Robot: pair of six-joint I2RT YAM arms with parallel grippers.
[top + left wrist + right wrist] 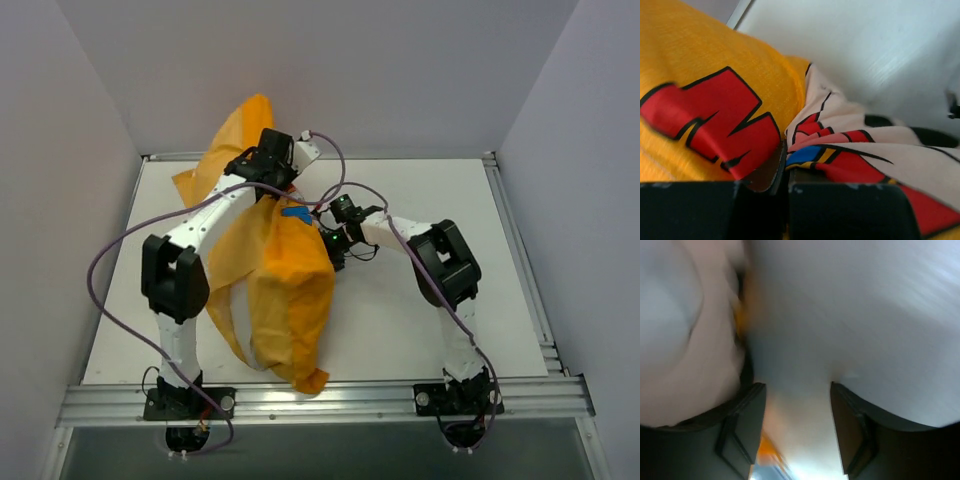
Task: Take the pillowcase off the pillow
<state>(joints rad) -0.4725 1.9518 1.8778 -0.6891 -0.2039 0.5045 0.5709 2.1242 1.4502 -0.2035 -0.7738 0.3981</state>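
The limp, light pillowcase [295, 290], pinched tight by the left gripper [785, 174] toward the table's [430, 320] far edge, wants gripping at its hem; the right gripper [797, 390] stands part-open

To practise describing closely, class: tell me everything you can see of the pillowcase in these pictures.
The pillowcase is thin orange-yellow cloth printed with a cartoon in red, black, cream and a little blue. It is crumpled. The left gripper pinches a fold and lifts the far end, and the rest drapes down to the near edge of the table. The white pillow shows between its folds. The right gripper sits by its right side; contact is unclear.
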